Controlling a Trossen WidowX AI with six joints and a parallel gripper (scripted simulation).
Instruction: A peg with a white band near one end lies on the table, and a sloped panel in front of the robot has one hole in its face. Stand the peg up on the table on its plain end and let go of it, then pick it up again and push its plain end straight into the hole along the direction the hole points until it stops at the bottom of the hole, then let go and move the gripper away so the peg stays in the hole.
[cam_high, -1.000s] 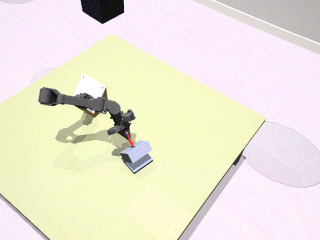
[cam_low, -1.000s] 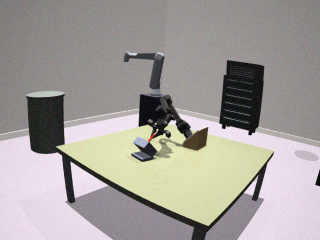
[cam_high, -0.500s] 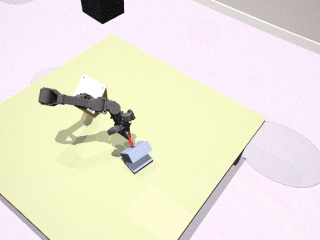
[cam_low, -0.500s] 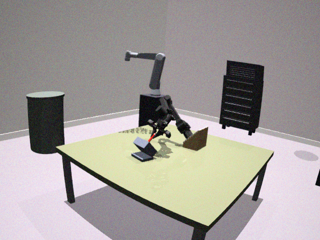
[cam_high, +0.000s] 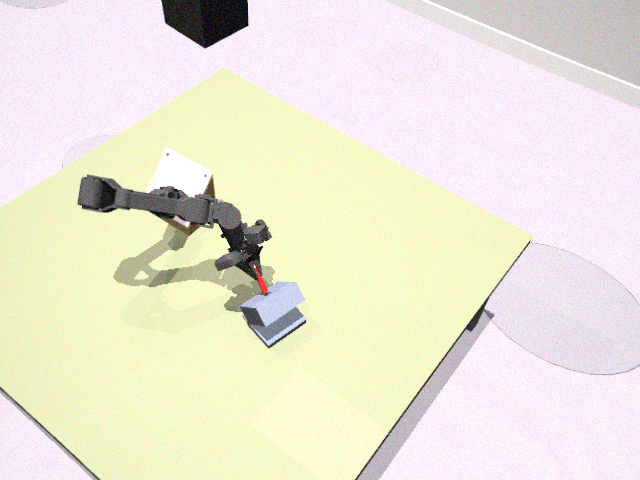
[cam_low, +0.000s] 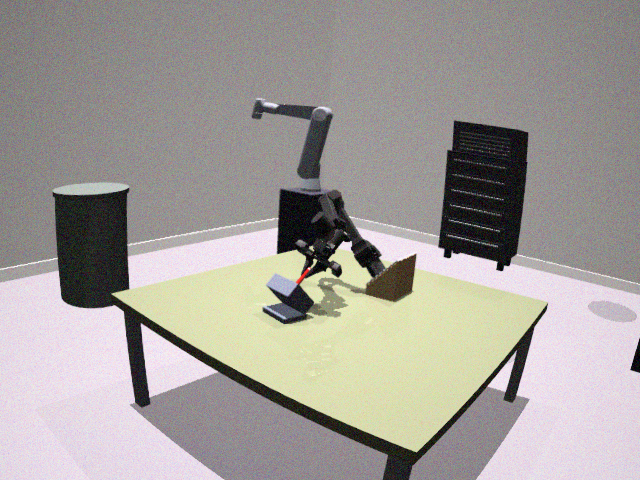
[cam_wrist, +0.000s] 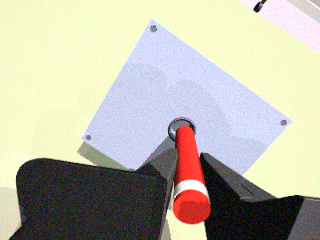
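Note:
The red peg is held tilted, with its white band at the end away from the blue-grey sloped panel. My gripper is shut on the peg, with a finger on each side, close above the panel face. The peg's plain end is at the mouth of the round hole and overlaps its ring in the wrist view. How far it is inside, if at all, I cannot tell. The lower part of the face is hidden behind the fingers.
The panel stands on a flat base on the yellow table. A wedge block with a white top and brown sides stands near the arm's base, partly hidden by the arm in the top view.

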